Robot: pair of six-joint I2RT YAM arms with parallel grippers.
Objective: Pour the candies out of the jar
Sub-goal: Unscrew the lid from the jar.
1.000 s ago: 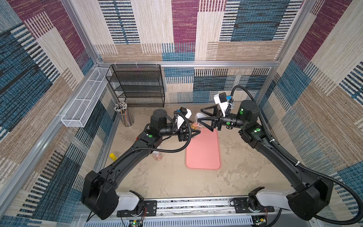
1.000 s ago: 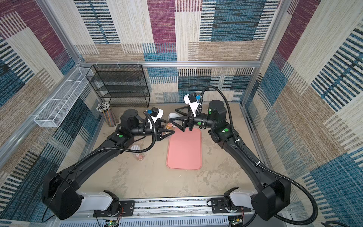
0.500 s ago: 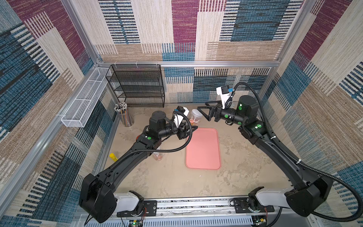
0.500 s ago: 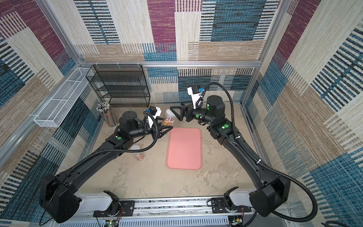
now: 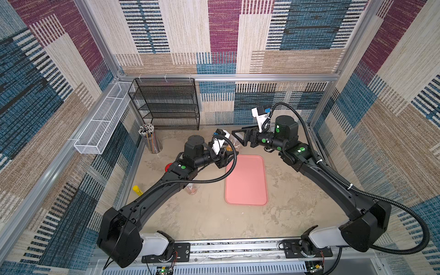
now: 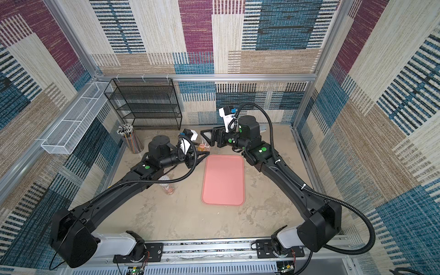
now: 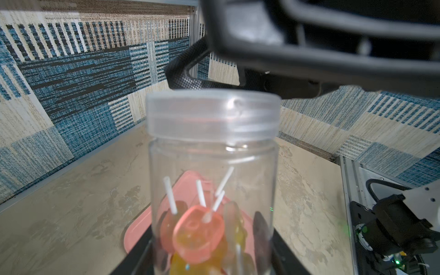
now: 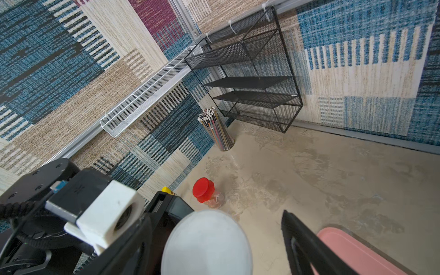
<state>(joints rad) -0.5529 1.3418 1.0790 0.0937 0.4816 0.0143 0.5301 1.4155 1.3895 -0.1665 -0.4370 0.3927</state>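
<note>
- Step = uncapping, pre-pour: left gripper (image 5: 227,154) clamped narrow on the lower body of the jar (image 7: 213,166), holding it upright just beyond the tray's (image 5: 246,190) far left corner. Looks lifted off the table.
- lid (image 7: 213,112) is on, translucent, prob. screw type.
- right gripper (image 5: 238,139) sits over the lid w/ jaws wide, straddling it. In the right wrist view one finger (image 8: 300,240) stands apart from the lid rim, so no grip yet.
- Next, as I judge it: right closes on the lid & twists it off while left holds firm. Then lid goes aside and the jar tips over the tray. Jaws need centring on the lid, else it slips.
- Containers, L to R:
- pencil cup (image 5: 151,140): packed w/ long coloured pencils, well left of the tray, on its far side.
- red-lidded jar (image 8: 203,190): left of the tray, clear body, white sticks inside. Can't tell more.
- small clear jar (image 6: 169,189): near the tray's left edge, partly under the left arm, sth orange in it. Lid or not, can't tell.
- Held jar: candies (image 7: 197,233) piled at the bottom, pink-orange & yellow heads, white sticks pointing up. None out.
- Tray: pink, nothing on it.
</note>
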